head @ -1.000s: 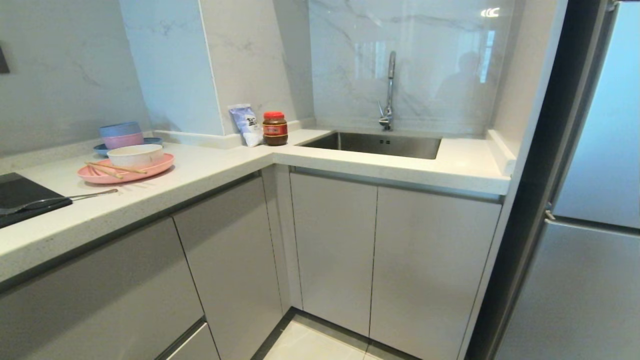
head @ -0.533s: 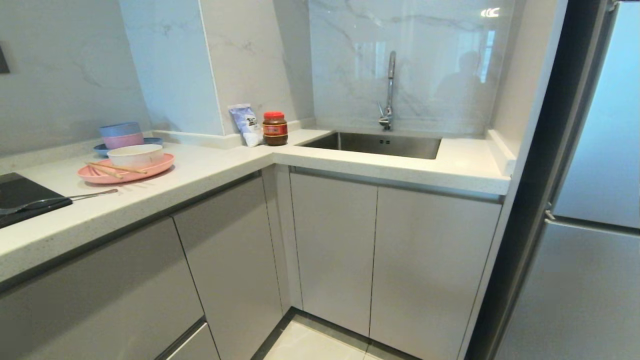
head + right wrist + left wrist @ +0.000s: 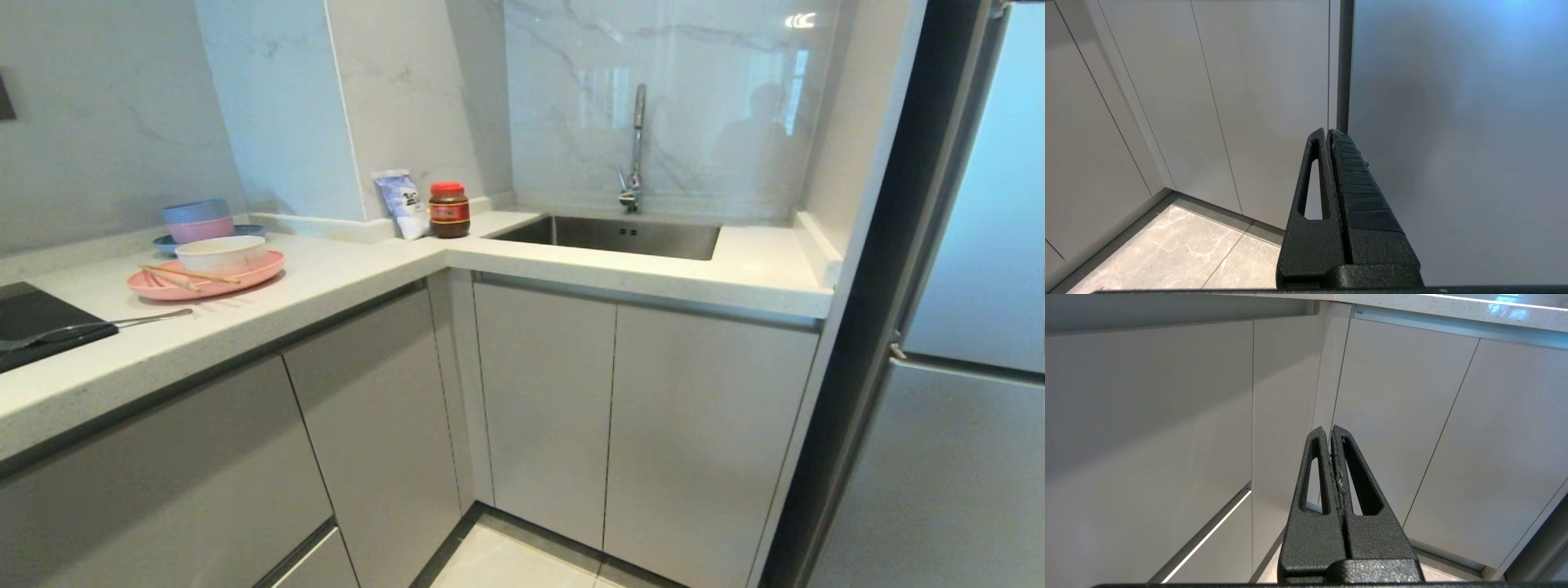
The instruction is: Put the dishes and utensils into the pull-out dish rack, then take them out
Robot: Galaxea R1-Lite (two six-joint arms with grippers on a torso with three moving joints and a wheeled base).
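Black left end effector (image 3: 1329, 430) and right end effector (image 3: 1328, 134) pressed together, empty; dish rack hidden.

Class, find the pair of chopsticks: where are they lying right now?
In the head view, the chopsticks lie at far left across the pink plate, beside the white bowl sitting on it.

The pale speckled counter (image 3: 343, 278) ran in an L around the corner. On its left stretch lay a pink plate (image 3: 206, 278), a blue plate (image 3: 167, 242) behind it and a metal spoon (image 3: 151, 318); a white packet (image 3: 402, 204) and a red-lidded jar (image 3: 449, 210) stood by the corner.
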